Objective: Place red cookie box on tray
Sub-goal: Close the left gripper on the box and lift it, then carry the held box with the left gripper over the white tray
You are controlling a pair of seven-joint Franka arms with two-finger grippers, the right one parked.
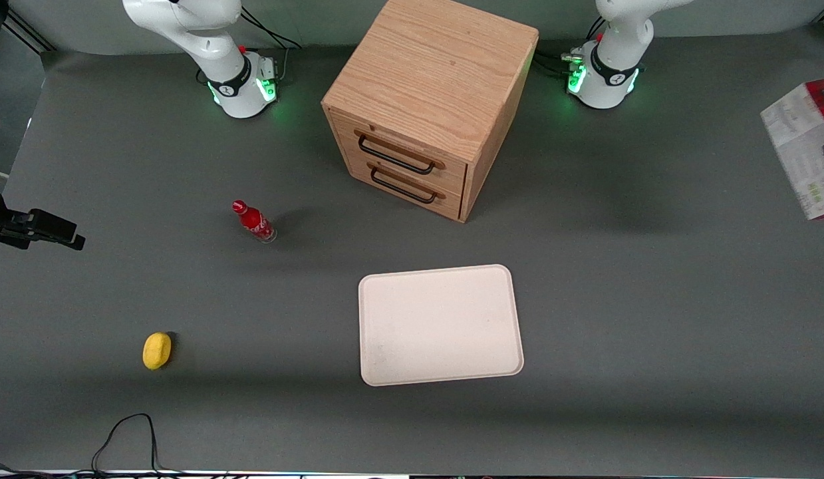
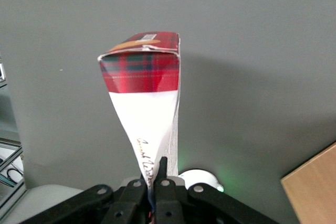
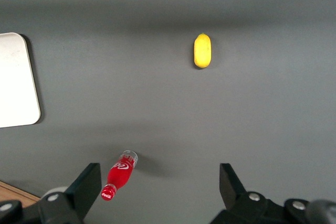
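Hanging in the air well away from the tray [image 1: 441, 325], toward the working arm's end, the red cookie box [image 2: 143, 93] is pinched tight by the gripper [image 2: 154, 182]. It must next be carried over the tray and lowered.

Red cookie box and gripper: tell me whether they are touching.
Touching. The left wrist view shows the gripper shut on the red cookie box, its fingers pinching the thin white end with no gap, the box lifted above the table.

The box [image 2: 142, 72] has a red tartan end, a white side with dark script, and a grey-white printed face at the right edge of the front view. The tool [image 2: 156, 181] gripping it is black. The tray [image 1: 440, 324] is cream-white, the desk [image 1: 651, 319] dark grey, the bottle [image 1: 253, 221] red.
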